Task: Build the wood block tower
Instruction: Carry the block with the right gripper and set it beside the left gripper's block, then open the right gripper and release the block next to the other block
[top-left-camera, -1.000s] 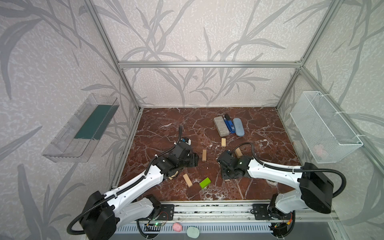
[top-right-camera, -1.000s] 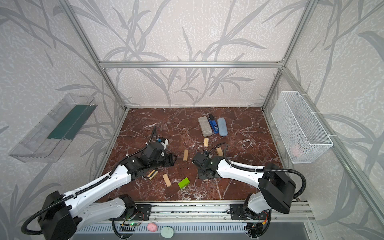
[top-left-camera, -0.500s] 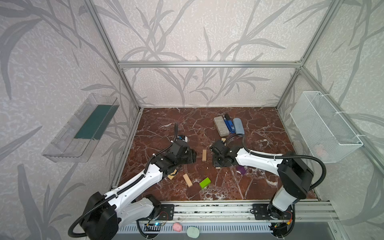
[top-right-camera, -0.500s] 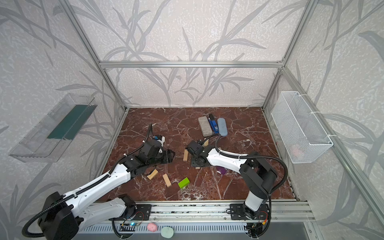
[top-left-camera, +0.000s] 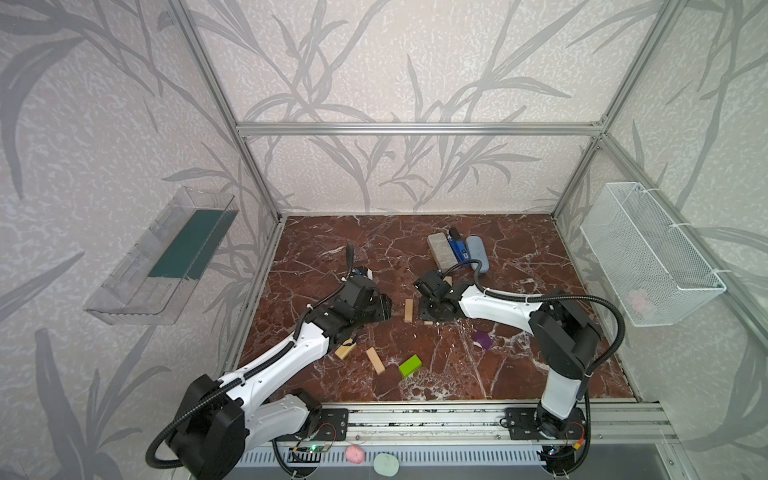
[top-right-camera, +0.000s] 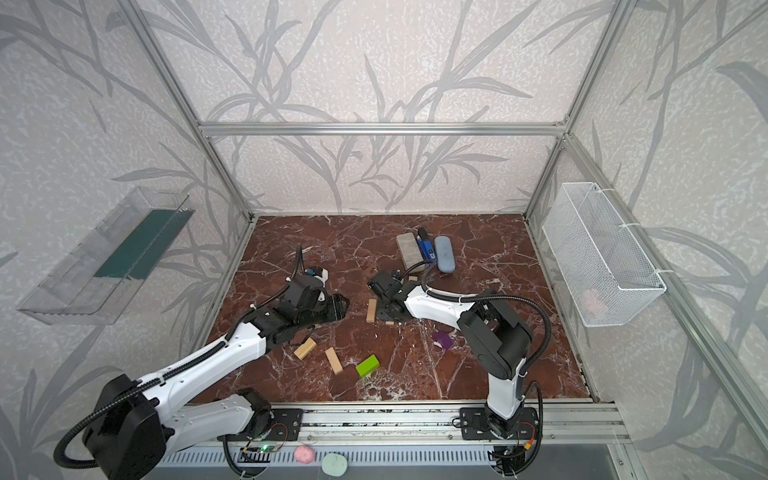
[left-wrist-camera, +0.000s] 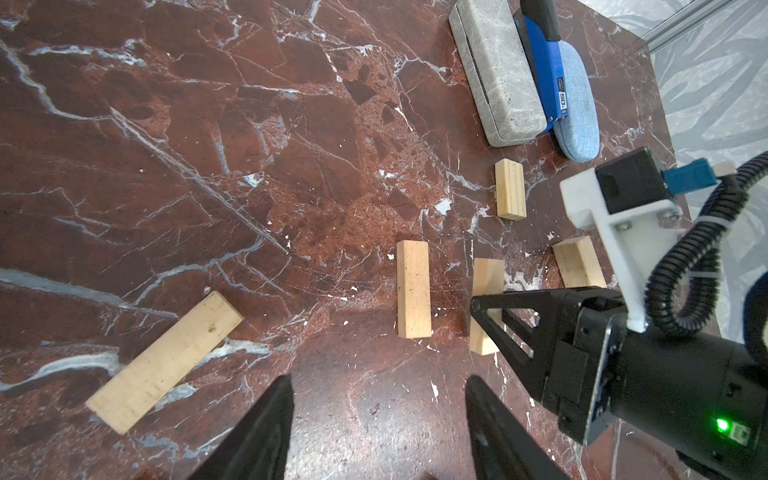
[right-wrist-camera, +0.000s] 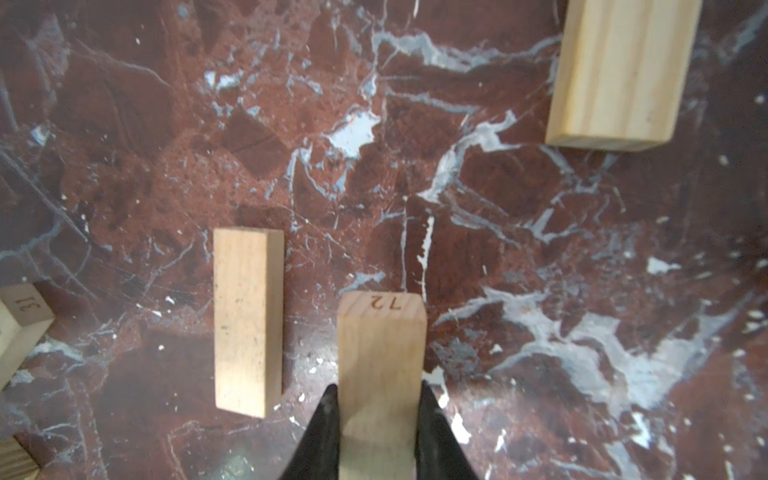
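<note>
Wood blocks (top-left-camera: 408, 310) lie scattered flat around the middle of the table (top-left-camera: 332, 232); lime-green block (top-left-camera: 409, 365) near, purple block (top-left-camera: 482, 339) to its right. Right gripper (right-wrist-camera: 378, 399) is clamped on a pale plank (right-wrist-camera: 380, 345). Left gripper (left-wrist-camera: 378, 386) stands parted and empty.

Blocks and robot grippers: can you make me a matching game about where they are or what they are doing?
Things:
1 green block
2 purple block
3 right gripper
4 left gripper

Places or states:
A shut on a pale wood block
B open, holding nothing
C lies next to a loose pale plank
D lies alone near the right arm

Pairs: 1-C, 2-D, 3-A, 4-B
</note>
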